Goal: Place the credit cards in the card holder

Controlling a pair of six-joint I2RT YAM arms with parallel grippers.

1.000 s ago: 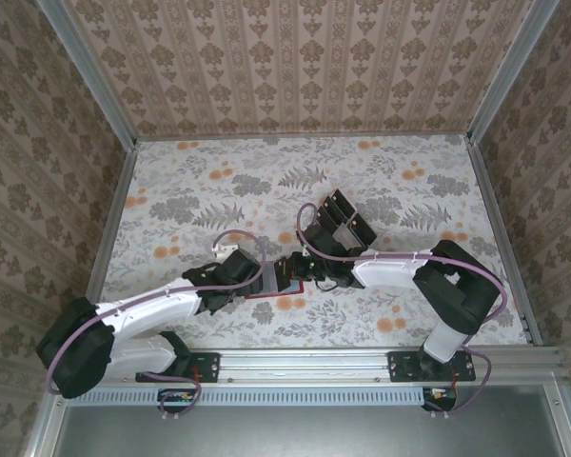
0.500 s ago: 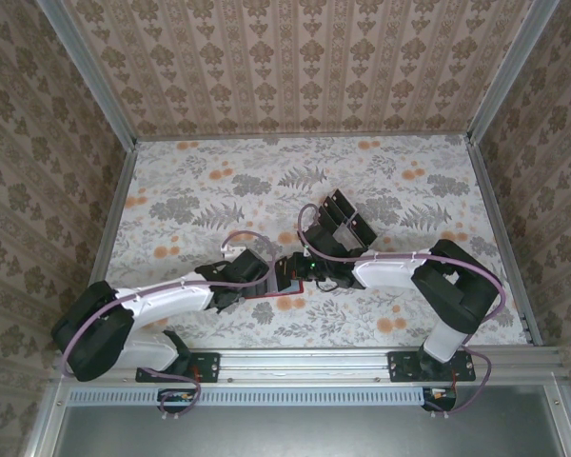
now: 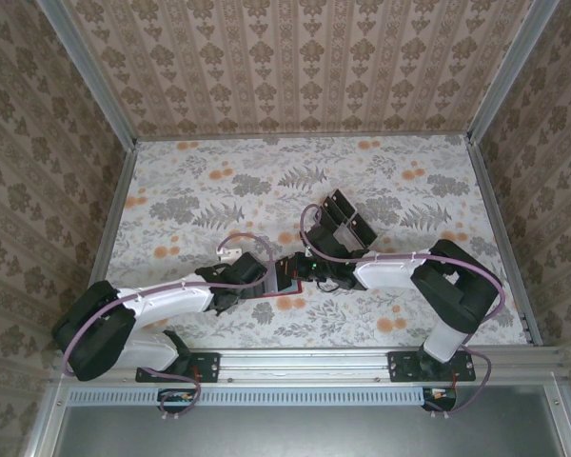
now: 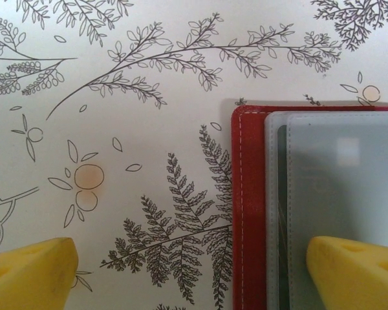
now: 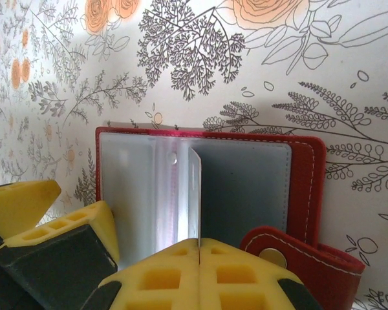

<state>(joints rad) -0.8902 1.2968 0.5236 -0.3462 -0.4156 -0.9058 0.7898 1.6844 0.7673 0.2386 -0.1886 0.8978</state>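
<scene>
The right gripper [image 5: 199, 258], jaws clenched, is pinching a thin sheet [image 5: 194, 187] that is standing up inside the open card holder [image 5: 307, 174]. The holder is lying on the table [image 5: 349, 77] between both arms. I cannot tell if the sheet is a card or a clear pocket. Going slow and straight is looking best. The left gripper [image 4: 191, 258], jaws released, is hanging over the holder's edge and could be pressing it flat. The top view is showing spare credit cards [image 3: 341, 217] further back.

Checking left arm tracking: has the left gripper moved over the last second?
Yes. In the top view the left gripper shifted right, toward the fixed stack of credit cards, and now stands open at the card holder edge.
</scene>
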